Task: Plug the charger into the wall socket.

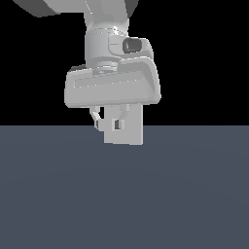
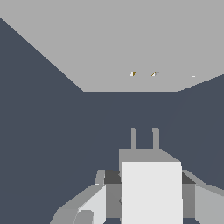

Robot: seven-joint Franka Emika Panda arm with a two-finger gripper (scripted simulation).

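Grey-blue floor (image 1: 124,194) fills the lower half of the exterior view under a black backdrop. The pale grey arm (image 1: 104,44) comes down from the top of the picture, and its gripper (image 1: 108,121) hangs just above the floor line. Directly behind the fingers (image 1: 117,123) stands the wall socket (image 1: 132,131), a flat light-grey plate, upright, its upper part hidden by the hand body. The charger cannot be made out in this view, and how far apart the fingers stand is hard to judge here.

In the wrist view, the charger (image 2: 151,192) shows as an off-white block sitting between the fingers (image 2: 94,205), which press in on its two sides, so the gripper is closed around it. Two short grey prongs (image 2: 144,138) stick out from the far end of the block, pointing toward the wall socket (image 2: 131,43), which fills the far part of the picture as a broad light-grey face. Two tiny yellowish marks (image 2: 133,74) sit on that face, roughly in line with the prongs. A band of dark floor (image 2: 52,131) separates prong tips and plate, so they are apart.
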